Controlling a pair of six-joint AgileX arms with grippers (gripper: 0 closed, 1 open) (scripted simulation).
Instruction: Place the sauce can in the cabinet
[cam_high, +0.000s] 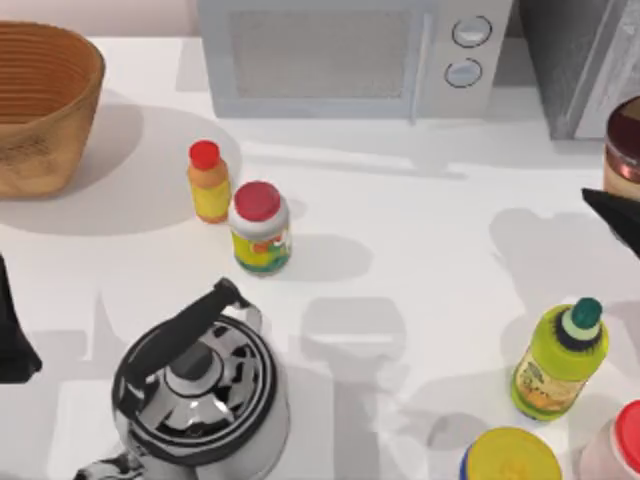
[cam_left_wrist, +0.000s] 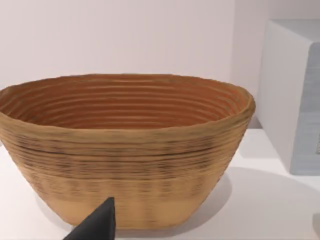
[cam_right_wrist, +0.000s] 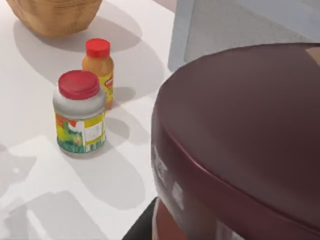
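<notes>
The sauce can (cam_high: 624, 150) hangs at the white table's (cam_high: 420, 250) right edge, just in front of the grey cabinet (cam_high: 575, 60) at the back right corner, with the right gripper (cam_high: 615, 215) closed around it. The left gripper (cam_high: 15, 330) sits at the left edge, facing the wicker basket (cam_high: 40, 105); I cannot tell how its fingers stand. A pale wall (cam_left_wrist: 115, 35) rises behind the table.

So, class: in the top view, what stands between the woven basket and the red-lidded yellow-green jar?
The small orange bottle with a red cap, seen from above, left of the jar and right of the basket.
</notes>
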